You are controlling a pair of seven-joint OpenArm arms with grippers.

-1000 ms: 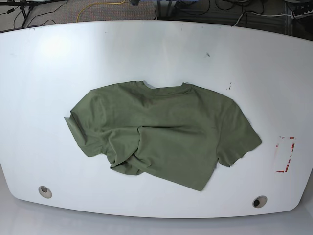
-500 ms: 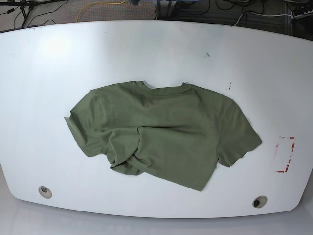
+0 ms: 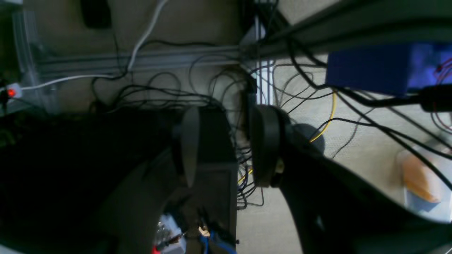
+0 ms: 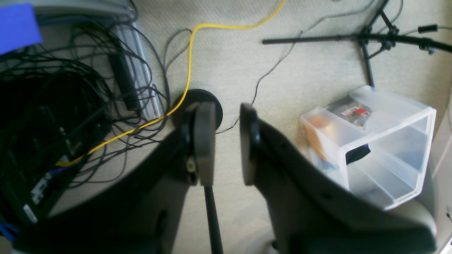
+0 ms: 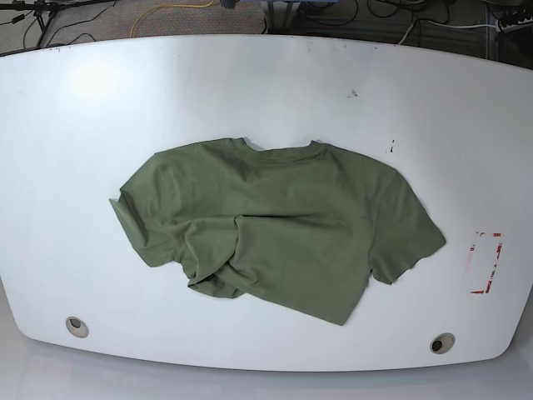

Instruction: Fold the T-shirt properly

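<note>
Both claws, left (image 3: 226, 148) and right (image 4: 224, 141), gape empty off-table; rumpled T-shirt (image 5: 275, 229) risks folding crooked over its bunched hem.

1. A white table (image 5: 275, 75) with rounded corners fills the base view; light glares off its far left part.
2. Two round holes (image 5: 77, 326) sit near its front edge, and a red-marked rectangle (image 5: 485, 262) lies at its right side.
3. Beige carpet floor (image 4: 317, 63) lies beneath, crossed by a yellow cable (image 4: 189, 60) and tangled black cables (image 4: 53, 98).
4. A clear plastic bin (image 4: 374, 141) stands on the carpet beside a black tripod stand (image 4: 367, 53).
5. A blue box (image 3: 367, 68) shows among cables.
</note>
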